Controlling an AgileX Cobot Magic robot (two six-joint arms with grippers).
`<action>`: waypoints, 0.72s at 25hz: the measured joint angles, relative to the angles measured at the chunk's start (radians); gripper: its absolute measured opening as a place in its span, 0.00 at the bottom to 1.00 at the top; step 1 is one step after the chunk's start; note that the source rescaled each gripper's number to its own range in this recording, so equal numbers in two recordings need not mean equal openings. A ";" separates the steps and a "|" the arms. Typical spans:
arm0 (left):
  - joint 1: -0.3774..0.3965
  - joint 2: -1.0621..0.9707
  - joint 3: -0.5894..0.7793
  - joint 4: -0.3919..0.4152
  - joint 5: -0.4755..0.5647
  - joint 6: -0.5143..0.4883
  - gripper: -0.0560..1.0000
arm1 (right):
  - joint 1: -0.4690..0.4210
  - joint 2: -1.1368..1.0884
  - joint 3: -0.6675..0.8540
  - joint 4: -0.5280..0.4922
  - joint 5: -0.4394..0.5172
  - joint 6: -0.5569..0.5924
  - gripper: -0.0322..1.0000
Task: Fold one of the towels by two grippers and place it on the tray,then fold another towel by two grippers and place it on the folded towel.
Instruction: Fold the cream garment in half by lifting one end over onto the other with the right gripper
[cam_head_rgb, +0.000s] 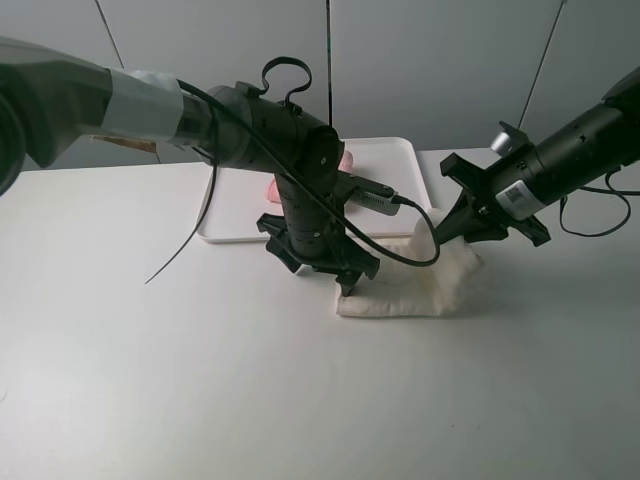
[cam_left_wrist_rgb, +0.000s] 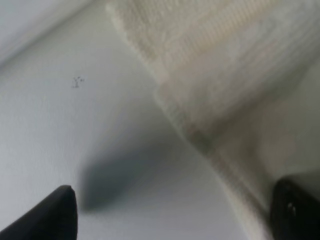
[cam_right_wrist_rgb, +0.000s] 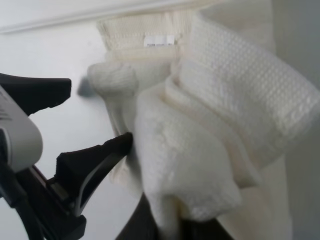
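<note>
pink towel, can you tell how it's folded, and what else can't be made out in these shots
- pink towel: in the exterior high view the left arm covers nearly all of it on the tray, so its fold cannot be judged.
- right pincer tips: in the right wrist view, buried under the bunched cream towel.
- left pincer: the left wrist view is too blurred to show whether it touches the cream towel.
- label: too small to read.

Left gripper (cam_head_rgb: 345, 280) points down with jaws wide apart; right gripper (cam_head_rgb: 465, 232) angles down, jaws clamped.
</note>
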 joint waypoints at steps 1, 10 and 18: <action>0.000 0.000 0.000 0.000 0.000 0.000 0.99 | 0.005 0.000 0.000 0.002 0.000 -0.005 0.08; 0.000 0.000 0.000 0.000 0.003 0.009 0.99 | 0.099 0.002 0.000 0.034 -0.066 -0.013 0.08; 0.000 0.000 0.000 0.000 0.003 0.007 0.99 | 0.100 0.002 0.061 0.179 -0.101 -0.089 0.08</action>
